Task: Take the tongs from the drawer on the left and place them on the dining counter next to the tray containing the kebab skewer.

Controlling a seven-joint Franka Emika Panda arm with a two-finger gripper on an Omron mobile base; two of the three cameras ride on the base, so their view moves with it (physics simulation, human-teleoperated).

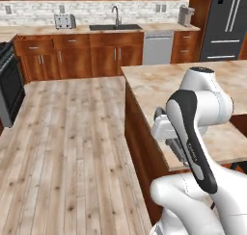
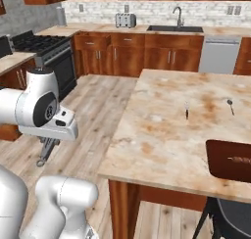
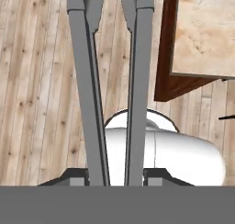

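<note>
Tongs clamped in the gripper, hanging off the island's side

Tongs [image 3: 112, 81] run straight out from between the two dark fingertips, both long grey arms side by side, and the gripper [image 3: 114, 178] is closed on them near one end. In the hand view they stretch over plank floor [image 3: 41, 81], with the corner of the dining counter [image 3: 204, 30] off to one side, well apart from the metal arms.

From the right base camera the gripper [image 2: 47, 147] points downward below the white wrist, and the tongs [image 2: 45, 155] dangle toward the floor, beside the counter [image 2: 166, 130] and higher than its marbled top. A dark tray [image 2: 230, 159] sits at the counter's near edge, far across from the tongs, and a small dark-handled utensil [image 2: 187, 110] lies mid-top. From the left base camera the forearm hides most of the grip.
</note>
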